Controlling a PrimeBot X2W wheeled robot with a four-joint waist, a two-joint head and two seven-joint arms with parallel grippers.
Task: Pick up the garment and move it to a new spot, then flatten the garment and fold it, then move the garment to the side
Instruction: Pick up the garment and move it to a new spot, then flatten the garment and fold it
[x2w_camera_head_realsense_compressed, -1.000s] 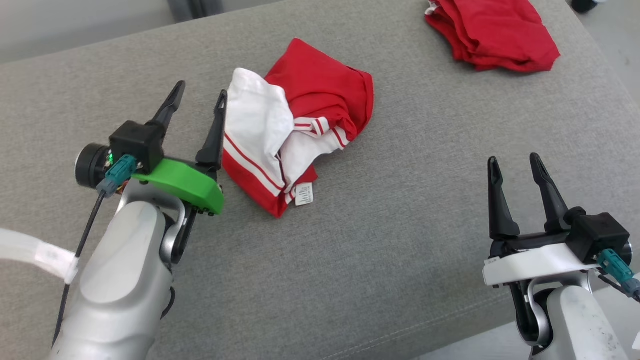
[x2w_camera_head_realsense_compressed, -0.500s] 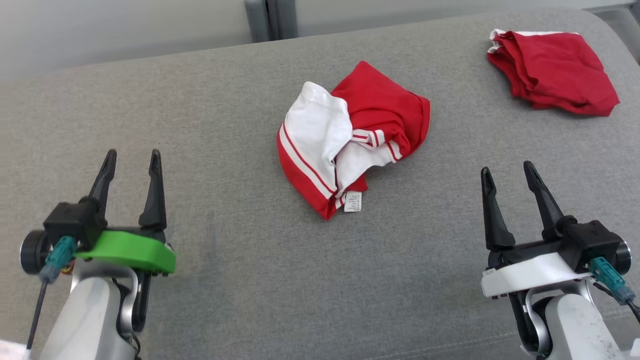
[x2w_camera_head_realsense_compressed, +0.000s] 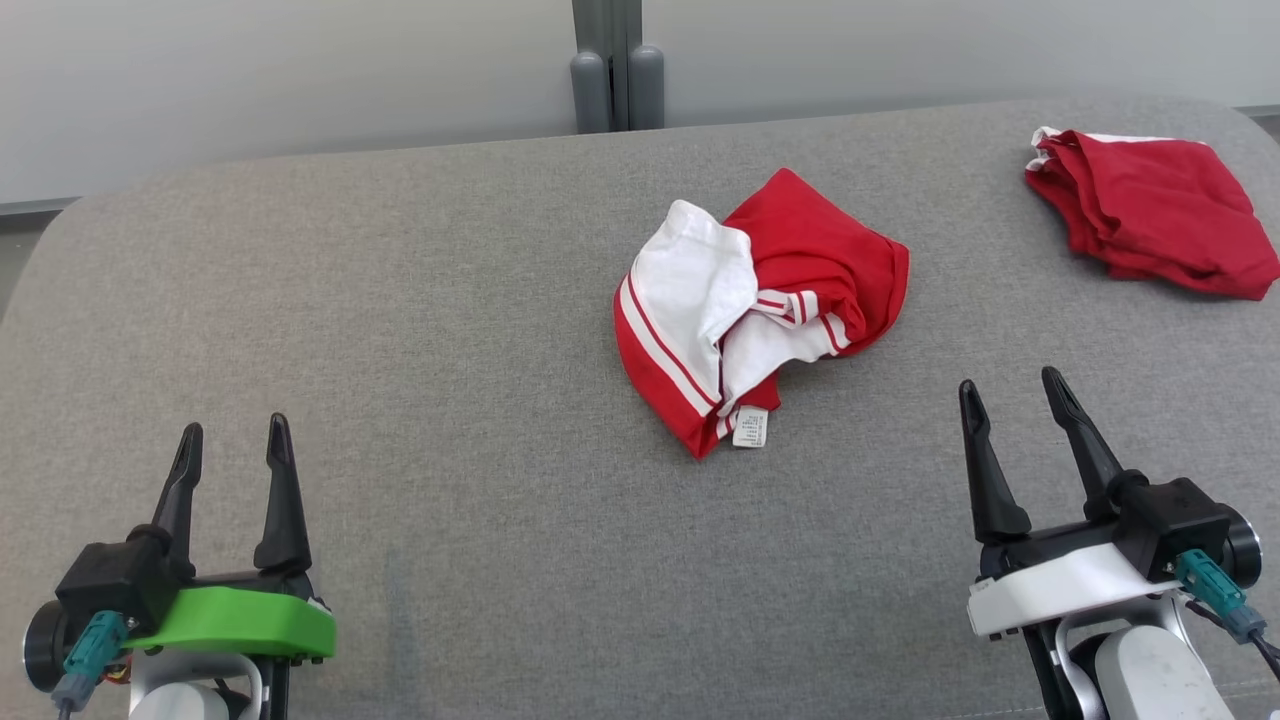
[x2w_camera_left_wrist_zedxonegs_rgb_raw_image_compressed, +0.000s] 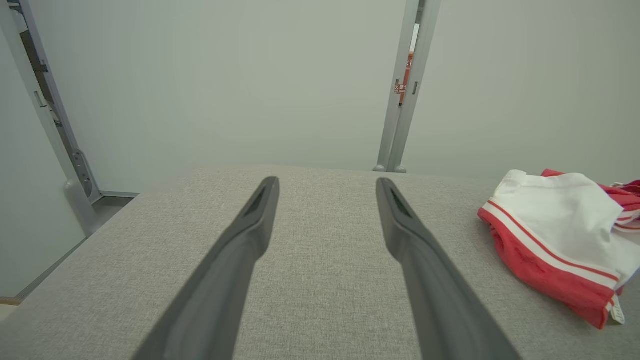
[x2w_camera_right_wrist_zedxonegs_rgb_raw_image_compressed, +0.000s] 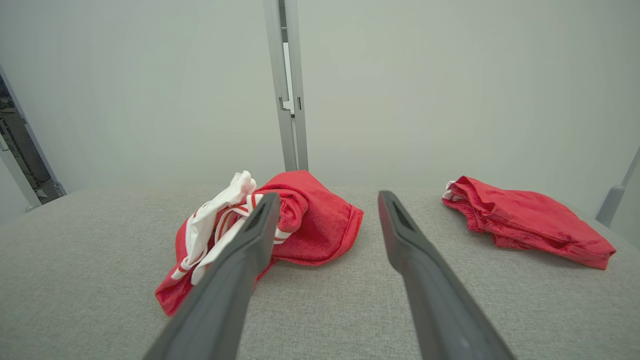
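Head view: crumpled garment (x2w_camera_head_realsense_compressed: 762, 300), woven cushion (x2w_camera_head_realsense_compressed: 440, 340); left end effector (x2w_camera_head_realsense_compressed: 233, 427), right end effector (x2w_camera_head_realsense_compressed: 1008, 380) spread.

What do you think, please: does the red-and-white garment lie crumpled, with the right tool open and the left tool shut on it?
Not quite: the head view shows the left tool open too, empty and apart from the crumpled red-and-white garment.

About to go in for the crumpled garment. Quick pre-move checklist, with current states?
1. Left end effector open and empty: ok.
2. Right end effector open and empty: ok.
3. Garment lying free on the cushion, nothing on it: ok.
4. Garment flat: not ok, bunched up.
5. Red pile apart from garment: ok.
6. Which garment edge is the waistband: cannot tell.
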